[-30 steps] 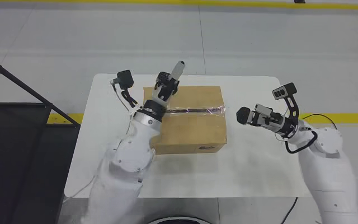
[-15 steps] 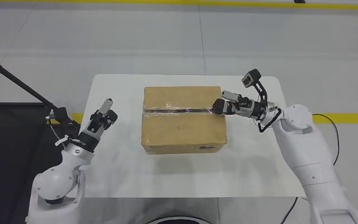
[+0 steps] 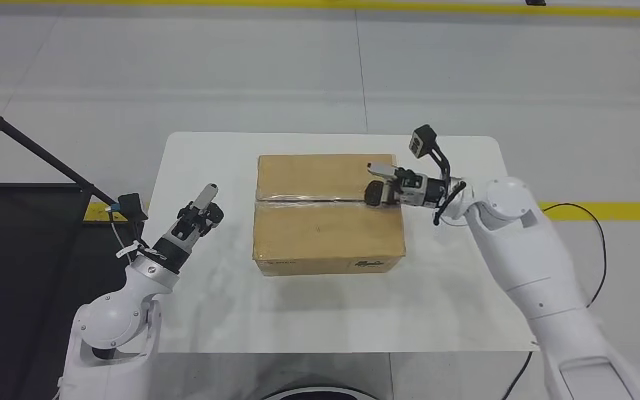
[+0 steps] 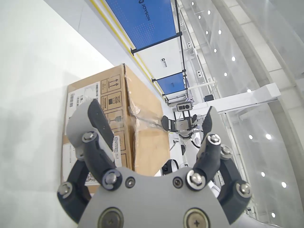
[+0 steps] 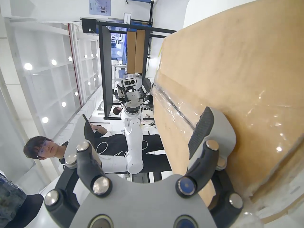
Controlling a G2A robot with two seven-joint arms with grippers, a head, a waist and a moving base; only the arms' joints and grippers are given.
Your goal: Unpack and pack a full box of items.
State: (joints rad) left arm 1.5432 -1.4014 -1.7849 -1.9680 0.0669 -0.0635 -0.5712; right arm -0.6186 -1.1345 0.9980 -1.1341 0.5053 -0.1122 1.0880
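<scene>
Your box (image 3: 330,212) sits mid-table (image 3: 450,290), taped shut. Your R gripper (image 3: 377,182) is wide open w/ nothing held, at the box's top right edge by the tape (image 3: 320,199). L gripper (image 3: 204,200) is open too, empty, over the table left of the box, apart.

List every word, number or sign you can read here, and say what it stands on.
Cardboard box end face: handling symbols, one with two upward arrows; no words.
White labels on that face: print too small to read.
Blue panel behind: a brand mark, not quoted.
</scene>
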